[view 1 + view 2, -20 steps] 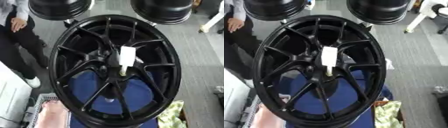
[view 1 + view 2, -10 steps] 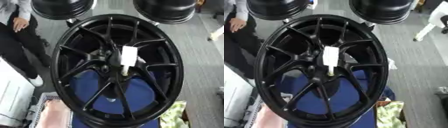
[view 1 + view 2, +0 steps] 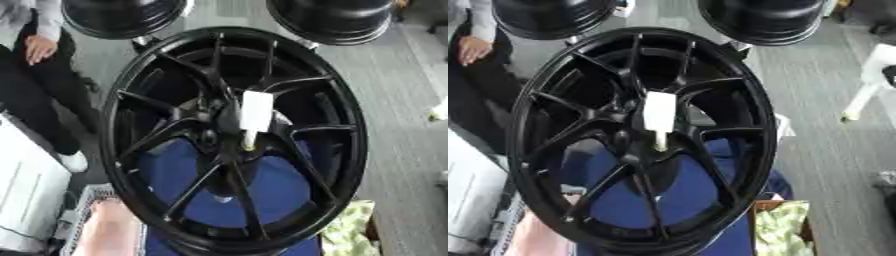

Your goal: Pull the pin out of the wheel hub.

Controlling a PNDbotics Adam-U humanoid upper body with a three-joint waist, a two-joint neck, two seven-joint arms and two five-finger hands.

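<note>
A large black spoked wheel hub [image 3: 166, 125] fills the middle of both eye views, tilted and facing me. A white pin [image 3: 255, 114] with a broad flat head and a thin pale stem stands out of the hub's centre; it shows in the right eye view as the pin [image 3: 659, 116]. Only my right hand shows, at the right edge of both views.
Two more black wheels [image 3: 118, 17] [image 3: 337, 19] sit at the top. A blue surface [image 3: 262, 185] lies behind the hub. A person in dark trousers [image 3: 35, 65] sits at the upper left. My white right hand is at right, and greenish cloth [image 3: 785, 227] lies at lower right.
The whole picture has shifted slightly, so the camera has moved. The pin and hub stand as before.
</note>
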